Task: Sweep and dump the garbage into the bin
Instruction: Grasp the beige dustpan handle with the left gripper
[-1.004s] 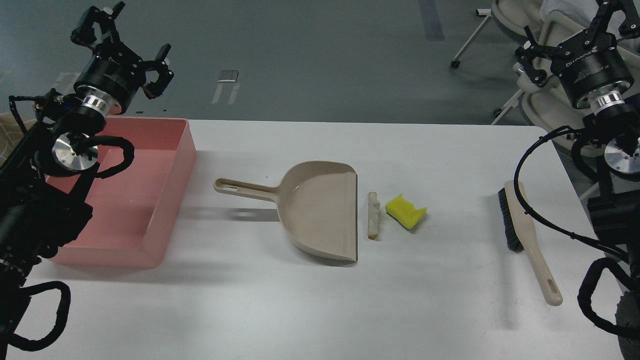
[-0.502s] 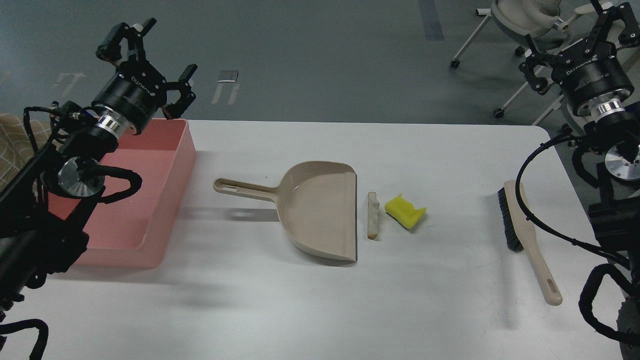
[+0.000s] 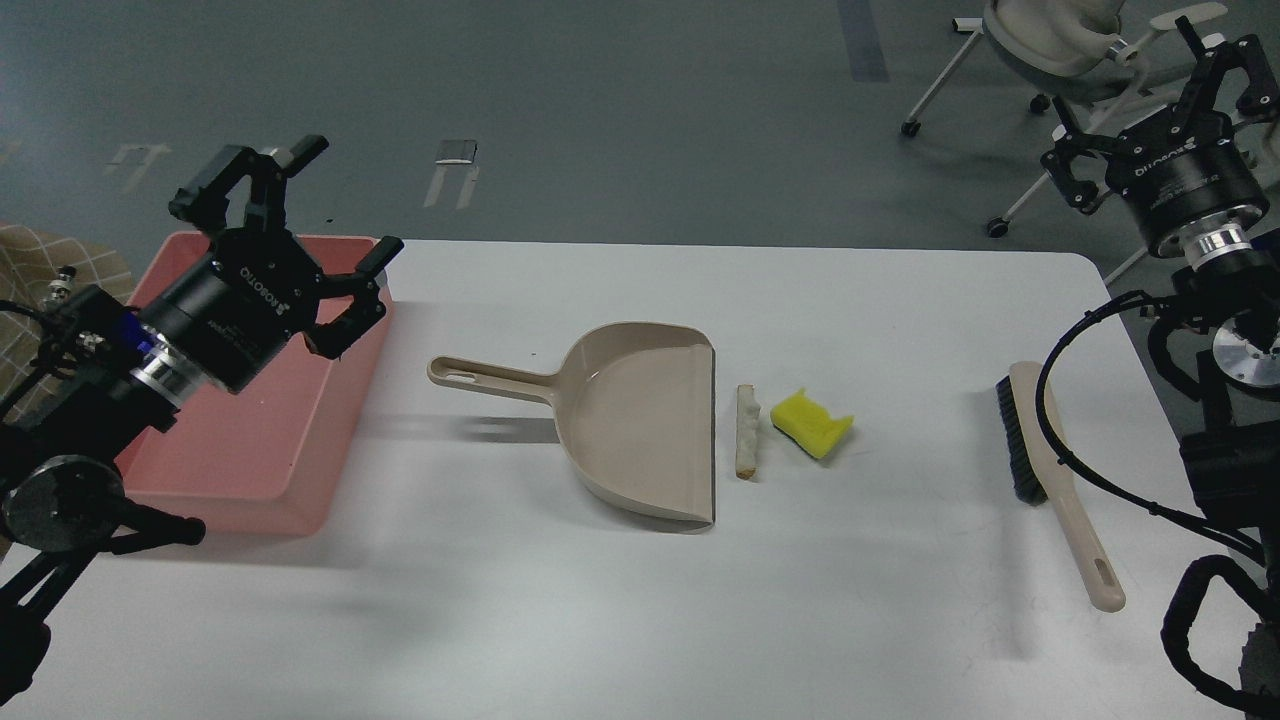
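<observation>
The garbage lies mid-table: a thin white bread slice (image 3: pixel 745 431) with tan crust and, right of it, a yellow notched sponge chunk (image 3: pixel 811 421). The beige dustpan (image 3: pixel 640 418) lies just left of the slice, its handle pointing left. The pink bin (image 3: pixel 265 450) stands at the table's left. My left gripper (image 3: pixel 312 215) is open and empty above the bin's far right corner. My right gripper (image 3: pixel 1150 90) is open and empty, high at the far right, well above the beige brush (image 3: pixel 1050 470).
The brush lies near the table's right edge (image 3: pixel 1140 330), black bristles facing left. Office chairs (image 3: pixel 1050 40) stand on the floor beyond the far right corner. A tan patterned thing (image 3: pixel 40 270) shows at the left edge.
My left gripper has swung nearer and to the right, from beyond the bin's far edge to above its far right corner. My right gripper has shifted slightly. Nothing on the table has moved.
</observation>
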Controlling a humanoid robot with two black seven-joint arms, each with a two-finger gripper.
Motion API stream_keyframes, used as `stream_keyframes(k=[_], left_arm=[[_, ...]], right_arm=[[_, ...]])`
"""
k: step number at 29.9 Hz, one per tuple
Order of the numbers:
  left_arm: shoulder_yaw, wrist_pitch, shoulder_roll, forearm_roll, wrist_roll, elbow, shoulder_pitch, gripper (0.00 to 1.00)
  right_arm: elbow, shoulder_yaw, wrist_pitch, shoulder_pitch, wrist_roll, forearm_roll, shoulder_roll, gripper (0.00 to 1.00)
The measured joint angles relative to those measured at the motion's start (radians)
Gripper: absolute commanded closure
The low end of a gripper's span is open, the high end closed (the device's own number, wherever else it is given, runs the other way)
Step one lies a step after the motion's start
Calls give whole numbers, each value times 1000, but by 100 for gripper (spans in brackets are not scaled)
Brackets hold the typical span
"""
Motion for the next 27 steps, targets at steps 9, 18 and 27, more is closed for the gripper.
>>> stream_keyframes(k=[9, 18, 27], left_arm=[[69, 89, -3, 240, 4, -75, 102, 8], [297, 168, -87, 437, 14, -9, -23, 9], [414, 241, -179, 441, 28, 127, -96, 19]], right_arm=[[1, 0, 0, -18, 0, 0, -3, 0], [1, 0, 0, -20, 0, 0, -12, 0], [-4, 1, 0, -49, 0, -1, -50, 0]])
